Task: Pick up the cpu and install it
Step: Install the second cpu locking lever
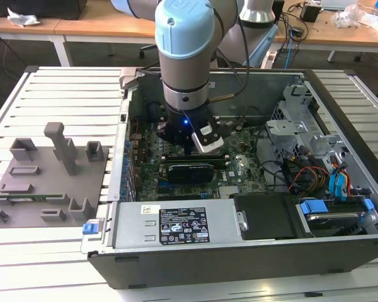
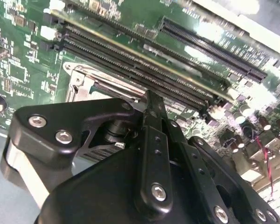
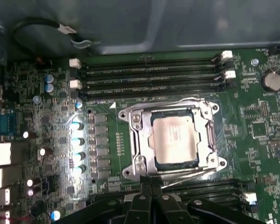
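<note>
The cpu (image 3: 174,140) is a silvery square chip lying flat inside the socket's metal frame (image 3: 135,140) on the green motherboard. In the first wrist view my gripper (image 3: 150,183) hovers just beside the socket's edge, its two black fingers pressed together with nothing between them. The second wrist view has the same fingers (image 2: 151,105) over a corner of the socket frame (image 2: 77,79). In the exterior view the arm reaches straight down into the open computer case, with the gripper (image 1: 193,150) low over the board and the cpu hidden beneath it.
Long memory slots (image 3: 149,77) run beside the socket. A black card (image 1: 190,171), a drive cage (image 1: 302,135) and loose cables (image 1: 309,176) crowd the case. A grey tray (image 1: 25,189) with grey blocks lies outside at the exterior view's left.
</note>
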`<action>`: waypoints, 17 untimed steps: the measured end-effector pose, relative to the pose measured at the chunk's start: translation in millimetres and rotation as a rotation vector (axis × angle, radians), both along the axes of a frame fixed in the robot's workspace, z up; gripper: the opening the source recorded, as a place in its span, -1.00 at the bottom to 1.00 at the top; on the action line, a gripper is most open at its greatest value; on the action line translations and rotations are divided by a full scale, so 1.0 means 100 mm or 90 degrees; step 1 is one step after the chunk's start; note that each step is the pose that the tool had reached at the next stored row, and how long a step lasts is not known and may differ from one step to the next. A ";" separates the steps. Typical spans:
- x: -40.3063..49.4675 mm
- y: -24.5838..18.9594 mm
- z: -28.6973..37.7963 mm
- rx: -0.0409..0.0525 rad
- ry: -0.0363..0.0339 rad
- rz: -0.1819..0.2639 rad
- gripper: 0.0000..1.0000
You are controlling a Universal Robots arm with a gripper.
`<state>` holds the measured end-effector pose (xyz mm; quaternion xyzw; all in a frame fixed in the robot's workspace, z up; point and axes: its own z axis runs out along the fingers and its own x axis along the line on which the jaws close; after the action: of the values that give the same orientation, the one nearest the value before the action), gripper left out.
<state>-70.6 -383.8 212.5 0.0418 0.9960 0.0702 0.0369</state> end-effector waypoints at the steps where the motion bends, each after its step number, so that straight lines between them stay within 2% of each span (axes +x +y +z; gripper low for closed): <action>1: 0.000 -0.015 0.000 0.0015 0.0000 0.000 -0.79; 7: -0.003 -0.040 -0.010 0.0034 0.0000 0.000 -0.79; 9: -0.017 -0.048 -0.025 0.0098 0.0000 0.000 -0.79; 10: -0.035 -0.052 -0.037 0.0166 0.0000 0.000 -0.79; 12: -0.051 -0.059 -0.047 0.0260 0.0000 0.000 -0.79; 17: -0.088 -0.069 -0.081 0.0364 0.0000 0.000 -0.79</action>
<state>-79.4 -390.7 204.4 0.0428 0.9936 0.0986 0.0357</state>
